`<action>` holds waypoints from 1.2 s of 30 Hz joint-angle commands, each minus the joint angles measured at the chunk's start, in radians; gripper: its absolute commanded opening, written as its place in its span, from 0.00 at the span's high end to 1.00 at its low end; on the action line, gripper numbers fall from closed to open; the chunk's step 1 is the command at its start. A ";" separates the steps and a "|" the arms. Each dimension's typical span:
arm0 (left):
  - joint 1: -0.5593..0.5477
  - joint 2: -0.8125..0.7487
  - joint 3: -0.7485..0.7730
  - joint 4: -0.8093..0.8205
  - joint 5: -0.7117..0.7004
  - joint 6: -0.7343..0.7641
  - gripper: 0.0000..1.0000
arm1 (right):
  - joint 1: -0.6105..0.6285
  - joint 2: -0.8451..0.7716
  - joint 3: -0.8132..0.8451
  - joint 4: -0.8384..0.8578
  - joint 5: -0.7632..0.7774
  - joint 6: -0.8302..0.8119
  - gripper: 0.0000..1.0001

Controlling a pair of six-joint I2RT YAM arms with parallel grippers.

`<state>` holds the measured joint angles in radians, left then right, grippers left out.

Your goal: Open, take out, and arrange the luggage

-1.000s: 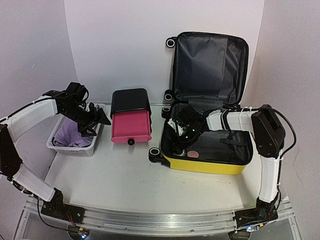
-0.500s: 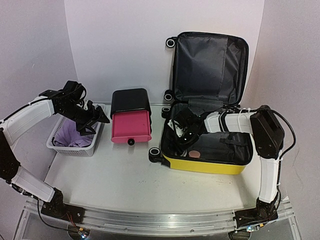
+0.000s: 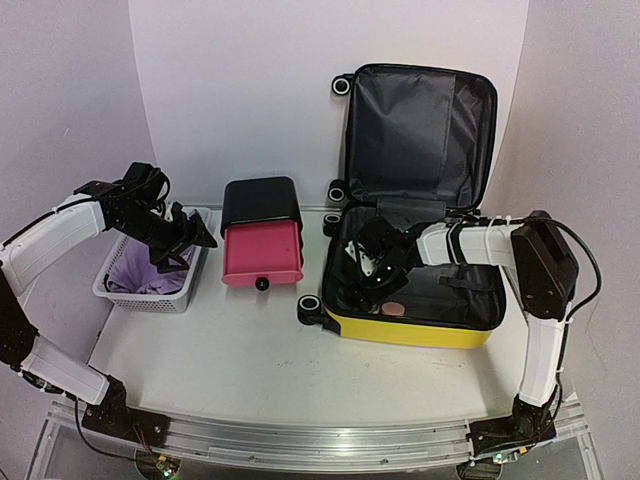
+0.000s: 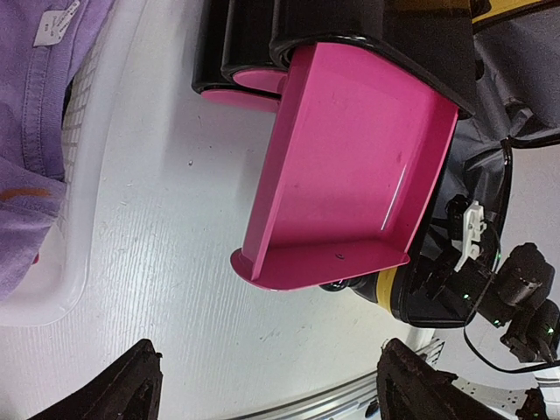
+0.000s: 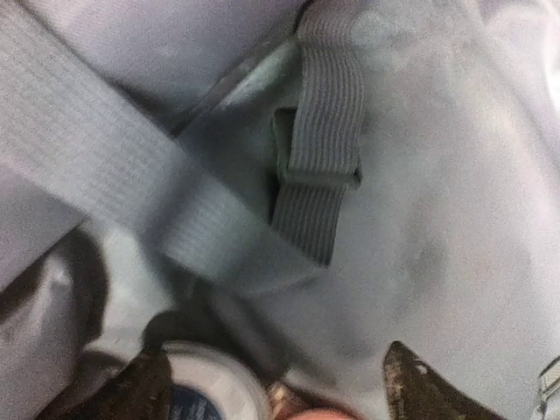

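Luggage (image 3: 410, 331): qty 1. Yellow hard shell, open, on right half of table (image 3: 250, 350).
Lid (image 3: 420, 135): qty 1. Stands upright at far side, dark lining facing the arms, joined along base's far edge.
Wheels (image 3: 309, 304): 4 seen, all at left end.
Long axis: left–right across table. Wheel end points left twd box, other end twd right wall. Base mouth faces up.
Box (image 3: 262, 245): qty 1. Black, w/ pink drawer (image 4: 350, 166) pulled out twd near side. Mid-table, just left of luggage, apart from it.
Basket (image 3: 150, 298): qty 1. White mesh, left of box, purple cloth (image 3: 135, 272) inside.
Pink disc (image 3: 393, 308): qty 1. On base floor by near wall.
L gripper (image 3: 195, 252): jaws wide apart, nothing held. Hangs over basket's right rim, aimed twd box.
R gripper (image 3: 375, 268): down inside base, left part. Jaws wide apart, nothing clamped. A round white item (image 5: 210, 395) lies btwn the tips; contact can't be told.
Straps: 1 grey webbing band (image 5: 114, 197) across lining, 1 elastic loop (image 5: 319, 149).
Edges: yellow near wall faces the arms; right end sits close to table's right edge.
Room: narrow strip of tabletop btwn box and wheels; broad strip along near side, in front of basket, box and luggage.
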<state>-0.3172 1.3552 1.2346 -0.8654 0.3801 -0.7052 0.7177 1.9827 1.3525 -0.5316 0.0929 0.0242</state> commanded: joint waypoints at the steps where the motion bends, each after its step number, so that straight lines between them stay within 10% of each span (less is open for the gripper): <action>1: 0.000 -0.035 -0.001 0.000 -0.007 0.007 0.14 | 0.000 -0.086 0.021 -0.057 -0.057 0.052 0.14; 15: -0.001 -0.030 -0.002 -0.003 0.014 0.023 0.14 | 0.020 0.023 0.033 -0.073 -0.106 0.071 0.15; 36: 0.000 -0.077 -0.019 -0.008 -0.004 0.020 0.14 | 0.019 -0.150 0.040 -0.089 -0.017 0.071 0.52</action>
<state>-0.3172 1.3193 1.2148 -0.8738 0.3817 -0.7040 0.7364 1.9556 1.3544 -0.6312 0.0193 0.0864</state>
